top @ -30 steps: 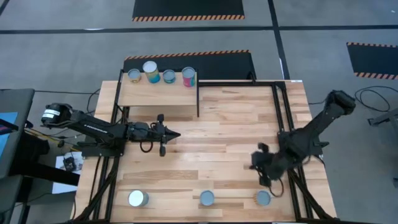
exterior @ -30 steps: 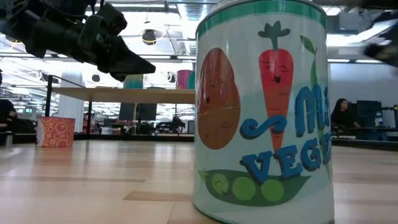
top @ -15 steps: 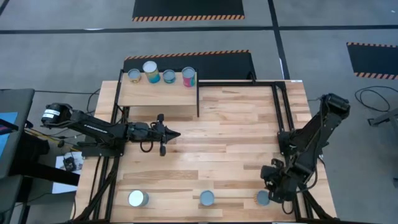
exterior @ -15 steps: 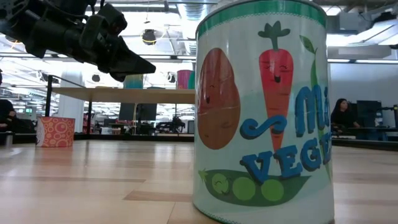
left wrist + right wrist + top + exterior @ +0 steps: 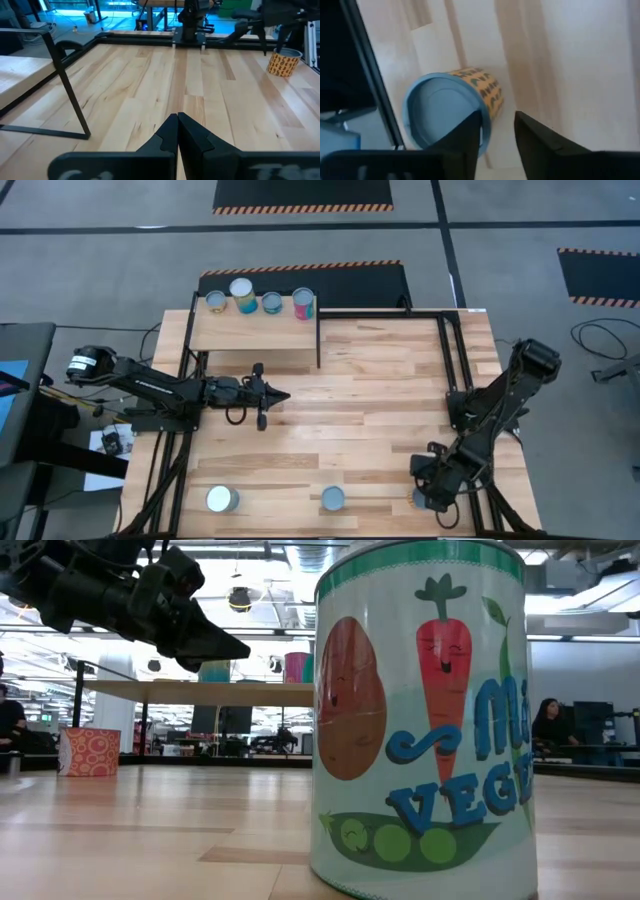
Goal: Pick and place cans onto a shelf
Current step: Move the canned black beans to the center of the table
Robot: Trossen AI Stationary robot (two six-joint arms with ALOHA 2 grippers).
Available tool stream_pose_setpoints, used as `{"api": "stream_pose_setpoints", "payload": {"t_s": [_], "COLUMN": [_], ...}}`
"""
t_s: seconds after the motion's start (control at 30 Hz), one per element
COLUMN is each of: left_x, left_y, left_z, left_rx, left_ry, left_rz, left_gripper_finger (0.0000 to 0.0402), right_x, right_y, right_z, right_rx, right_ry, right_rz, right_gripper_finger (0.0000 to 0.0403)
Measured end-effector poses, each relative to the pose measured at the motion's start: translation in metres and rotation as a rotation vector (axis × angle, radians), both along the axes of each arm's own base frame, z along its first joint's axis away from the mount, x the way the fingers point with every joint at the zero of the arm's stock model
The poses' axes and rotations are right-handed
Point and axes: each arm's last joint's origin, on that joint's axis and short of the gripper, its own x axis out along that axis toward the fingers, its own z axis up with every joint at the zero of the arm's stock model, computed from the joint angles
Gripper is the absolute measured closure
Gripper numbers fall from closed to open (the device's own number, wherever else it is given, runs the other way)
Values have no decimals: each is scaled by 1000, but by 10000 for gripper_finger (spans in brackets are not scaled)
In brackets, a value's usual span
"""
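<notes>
An orange-labelled can (image 5: pixel 451 104) with a blue-silver top stands upright on the table near its front right corner, and also shows in the left wrist view (image 5: pixel 283 62). My right gripper (image 5: pixel 497 116) hangs over it, open, pointing down. One finger (image 5: pixel 470 131) is over the can's top at its rim, the other (image 5: pixel 535 135) outside its wall. In the high view that gripper (image 5: pixel 425 488) hides most of this can. My left gripper (image 5: pixel 285 395) hovers shut over the table's left middle. Several cans stand on the shelf (image 5: pixel 250 330). My right gripper straddles the orange can's rim (image 5: pixel 487 107) from above, one finger over the top and one outside the wall. I cannot tell whether either finger touches the can. The can stands upright on the table.
Two more cans stand along the front edge: a whitish-topped one (image 5: pixel 221 499) and a vegetable-labelled one (image 5: pixel 332 499), which fills the low view (image 5: pixel 420 720). A black frame (image 5: pixel 455 360) runs along the table's right side. Bare planks lie between the arms.
My right gripper has moved toward the table's near edge and down onto the spot of the orange can at the front right, now covering most of it in the high view. The cans have stayed in place.
</notes>
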Motion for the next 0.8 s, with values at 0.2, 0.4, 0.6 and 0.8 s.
{"api": "stream_pose_setpoints", "payload": {"t_s": [0.2,0.4,0.6,0.8], "left_x": [0,0,0,0], "left_y": [0,0,0,1], "left_z": [0,0,0,0], "left_rx": [-3,-2,6,11], "left_ry": [-1,0,0,1], "left_rz": [2,3,10,18], "left_gripper_finger": [401,401,401,401], "right_x": [16,34,70,121], "right_y": [-5,-36,-92,-155], "right_z": [-2,16,32,28], "right_rx": [47,36,6,-61], "right_ry": [1,-129,-278,-457], "right_rz": [100,110,-17,-153], "right_gripper_finger": [347,381,377,390]}}
